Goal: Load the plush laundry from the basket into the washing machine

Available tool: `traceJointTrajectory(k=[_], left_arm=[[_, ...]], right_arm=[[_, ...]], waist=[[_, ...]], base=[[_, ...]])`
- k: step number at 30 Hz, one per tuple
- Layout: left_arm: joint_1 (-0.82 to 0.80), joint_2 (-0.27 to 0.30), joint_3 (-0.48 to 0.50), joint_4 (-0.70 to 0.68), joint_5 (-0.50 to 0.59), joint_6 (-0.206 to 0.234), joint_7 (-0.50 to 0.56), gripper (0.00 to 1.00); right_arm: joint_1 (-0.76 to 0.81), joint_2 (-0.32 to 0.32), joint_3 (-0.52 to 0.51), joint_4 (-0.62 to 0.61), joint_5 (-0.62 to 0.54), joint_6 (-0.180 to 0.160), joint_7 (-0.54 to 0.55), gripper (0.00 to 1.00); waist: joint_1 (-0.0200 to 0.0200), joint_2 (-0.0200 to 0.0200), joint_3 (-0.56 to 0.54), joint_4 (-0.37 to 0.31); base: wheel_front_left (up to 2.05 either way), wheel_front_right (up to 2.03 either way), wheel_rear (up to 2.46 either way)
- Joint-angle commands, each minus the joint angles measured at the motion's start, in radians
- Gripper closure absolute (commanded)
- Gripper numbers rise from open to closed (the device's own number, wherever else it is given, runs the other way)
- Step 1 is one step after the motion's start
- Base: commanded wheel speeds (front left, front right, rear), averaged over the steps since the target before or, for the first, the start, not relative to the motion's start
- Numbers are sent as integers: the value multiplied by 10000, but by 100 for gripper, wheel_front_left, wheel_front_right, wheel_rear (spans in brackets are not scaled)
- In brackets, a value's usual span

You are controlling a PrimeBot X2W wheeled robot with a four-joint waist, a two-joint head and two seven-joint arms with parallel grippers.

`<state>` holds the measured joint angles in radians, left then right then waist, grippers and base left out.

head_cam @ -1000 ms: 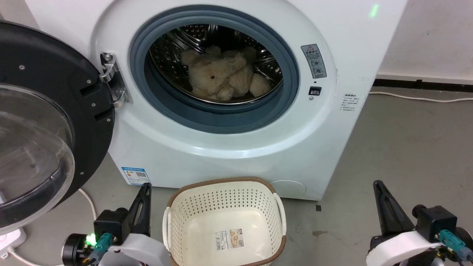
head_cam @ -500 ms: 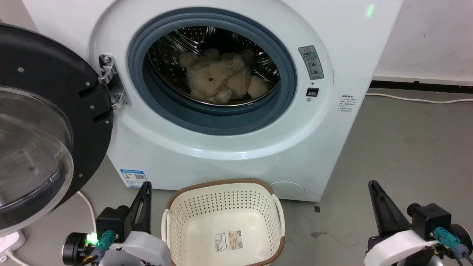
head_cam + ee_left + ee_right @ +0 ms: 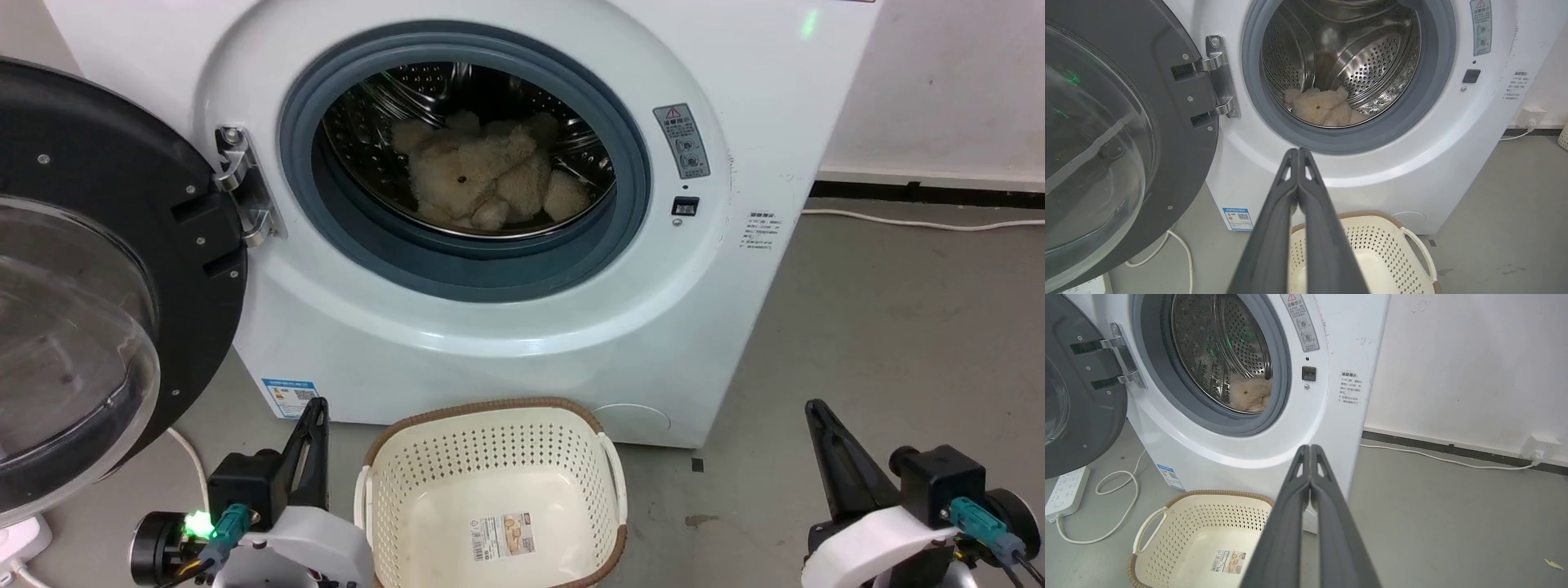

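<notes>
Plush laundry [image 3: 482,175], shaggy cream, lies in the washing machine [image 3: 490,343], upper centre; the basket [image 3: 482,406] below shows its label [image 3: 502,535]. Left gripper [image 3: 1298,150] and right gripper [image 3: 1310,447]: fingers pressed together, empty.

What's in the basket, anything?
Empty: the basket bares its bottom and label sticker; the plush laundry lies inside the washing machine.

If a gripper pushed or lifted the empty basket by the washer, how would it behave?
The basket looks like thin perforated plastic with nothing inside, so probably light and stiff. On the smooth floor it would likely slide rather than tip, being wide and low.
</notes>
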<state>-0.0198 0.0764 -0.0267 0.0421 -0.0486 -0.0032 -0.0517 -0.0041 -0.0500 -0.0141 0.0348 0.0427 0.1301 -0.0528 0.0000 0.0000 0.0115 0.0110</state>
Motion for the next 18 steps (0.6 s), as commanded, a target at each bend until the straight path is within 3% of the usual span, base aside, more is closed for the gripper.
traceJointTrajectory(k=[1,18], left_arm=[[157,-51,36,-87,100,10,57,100],[192,-229,231,-368,425,28,445,100]], right_arm=[[34,-2,30,-97,-94,5,66,100],[40,-2,123,-309,-375,6,456,100]], waist=[[0,0,-6,-6],[0,0,-98,-94]], base=[[0,0,0],[0,0,0]])
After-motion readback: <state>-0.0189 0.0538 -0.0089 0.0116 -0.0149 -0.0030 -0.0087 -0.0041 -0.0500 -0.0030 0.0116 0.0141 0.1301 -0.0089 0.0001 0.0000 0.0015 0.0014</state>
